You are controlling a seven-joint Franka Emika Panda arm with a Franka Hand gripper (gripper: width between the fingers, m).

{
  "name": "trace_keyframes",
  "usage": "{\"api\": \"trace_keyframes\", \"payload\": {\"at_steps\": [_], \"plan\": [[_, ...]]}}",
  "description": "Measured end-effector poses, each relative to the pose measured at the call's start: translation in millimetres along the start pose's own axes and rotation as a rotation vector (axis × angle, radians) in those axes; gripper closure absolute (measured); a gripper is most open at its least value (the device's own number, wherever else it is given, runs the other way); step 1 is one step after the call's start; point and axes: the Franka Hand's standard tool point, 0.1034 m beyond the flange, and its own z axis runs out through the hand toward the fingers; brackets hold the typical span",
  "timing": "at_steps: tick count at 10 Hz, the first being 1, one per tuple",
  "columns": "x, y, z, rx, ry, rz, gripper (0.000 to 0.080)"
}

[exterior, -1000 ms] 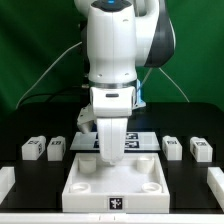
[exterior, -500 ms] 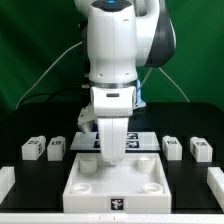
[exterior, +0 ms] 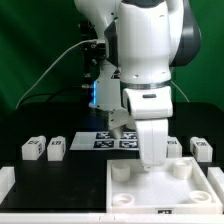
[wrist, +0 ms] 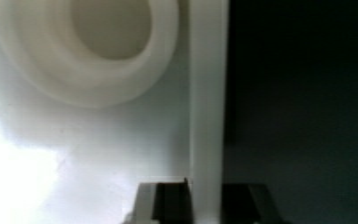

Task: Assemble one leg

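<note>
The large white panel (exterior: 150, 190) with round corner sockets lies at the exterior view's lower right. My gripper (exterior: 152, 160) is down at its back rim, the jaws closed on the panel's thin wall. In the wrist view the wall (wrist: 206, 100) runs straight between my dark fingers (wrist: 163, 205), with my gripper (wrist: 206, 208) astride it and a round socket (wrist: 105, 40) beside it. Two small white legs (exterior: 33, 148) (exterior: 57, 148) lie at the exterior view's left. Two more legs (exterior: 203, 149) (exterior: 176, 146) lie at its right, one partly hidden by the arm.
The marker board (exterior: 112, 140) lies flat behind the panel, partly covered by the arm. A white bracket (exterior: 5, 180) stands at the table's left front edge. Cables hang behind the arm before a green backdrop.
The arm and gripper have swung toward the exterior view's right. The panel has moved with them from the front middle to the front right.
</note>
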Motion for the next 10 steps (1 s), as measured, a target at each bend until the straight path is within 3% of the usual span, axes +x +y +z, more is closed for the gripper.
{"api": "trace_keyframes", "payload": {"at_steps": [1, 4, 7, 8, 9, 10], "plan": [[10.1, 7.4, 1.1, -0.002, 0.009, 0.005, 0.0739], [10.4, 8.9, 5.2, 0.052, 0.002, 0.041, 0.0739], [9.7, 8.2, 5.2, 0.051, 0.001, 0.060, 0.0738], [9.3, 8.0, 5.5, 0.052, 0.001, 0.062, 0.0652], [9.1, 8.0, 5.6, 0.052, 0.001, 0.062, 0.0652], [8.8, 8.0, 5.6, 0.052, 0.001, 0.063, 0.0432]]}}
